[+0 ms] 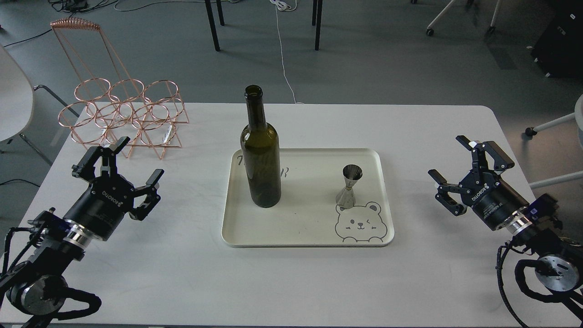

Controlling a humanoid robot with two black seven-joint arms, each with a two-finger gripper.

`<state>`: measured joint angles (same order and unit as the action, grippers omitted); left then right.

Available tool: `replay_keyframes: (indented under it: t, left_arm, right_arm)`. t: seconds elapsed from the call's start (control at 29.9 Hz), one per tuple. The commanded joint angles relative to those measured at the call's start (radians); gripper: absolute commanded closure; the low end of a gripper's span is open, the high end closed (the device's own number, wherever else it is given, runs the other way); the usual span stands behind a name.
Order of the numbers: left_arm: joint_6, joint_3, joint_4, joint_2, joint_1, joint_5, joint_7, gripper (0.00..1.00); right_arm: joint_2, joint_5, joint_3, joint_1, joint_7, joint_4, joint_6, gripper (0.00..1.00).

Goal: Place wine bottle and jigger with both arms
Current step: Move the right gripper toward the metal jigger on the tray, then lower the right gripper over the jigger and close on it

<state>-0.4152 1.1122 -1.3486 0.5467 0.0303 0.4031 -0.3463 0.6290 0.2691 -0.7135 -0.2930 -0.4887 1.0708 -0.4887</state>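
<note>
On our tray point(382, 191) stand one wine bottle point(261, 169) and one jigger point(349, 186). Our left gripper point(129, 161) and right gripper point(455, 164) hover either side, both spread wide, holding nothing

Can't read the tray point(385, 200) lettering, the wine bottle point(261, 155) covers most of it. Both my arms run off the bottom corners, and the worktop point(291, 282) front edge just shows.
</note>
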Motion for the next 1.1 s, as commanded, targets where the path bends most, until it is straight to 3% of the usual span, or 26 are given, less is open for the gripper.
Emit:
replay_keyframes:
  t: [0.0, 0.2, 0.37, 0.54, 0.67, 0.84, 1.07]
  left_arm:
    - [0.0, -0.002, 0.0, -0.001, 0.0, 0.0, -0.003, 0.02]
    - [-0.028, -0.008, 0.011, 0.018, -0.013, 0.005, -0.005, 0.02]
    - [-0.031, -0.023, 0.048, 0.117, -0.078, 0.008, -0.007, 0.02]
    - [-0.071, -0.019, 0.046, 0.119, -0.089, 0.005, -0.088, 0.02]
    - [-0.073, -0.022, 0.037, 0.105, -0.099, 0.005, -0.094, 0.02]
    - [-0.073, -0.022, 0.034, 0.041, -0.098, 0.006, -0.094, 0.02]
    - [-0.073, -0.02, 0.028, 0.03, -0.095, 0.008, -0.094, 0.02]
  right_arm:
    - [-0.003, 0.001, 0.0, 0.0, 0.0, 0.0, 0.0, 0.01]
    - [0.011, 0.08, -0.003, -0.015, 0.0, 0.0, 0.0, 0.01]
    - [0.058, 0.433, -0.003, -0.081, 0.0, 0.027, 0.067, 0.01]
    - [0.103, 0.893, 0.003, -0.086, 0.0, 0.155, 0.286, 0.01]
    - [0.112, 1.301, 0.051, -0.083, 0.0, 0.199, 0.503, 0.01]
    - [0.071, 1.663, 0.141, -0.084, 0.0, 0.14, 0.766, 0.01]
    - [-0.136, 1.913, 0.152, -0.119, 0.0, -0.014, 0.944, 0.01]
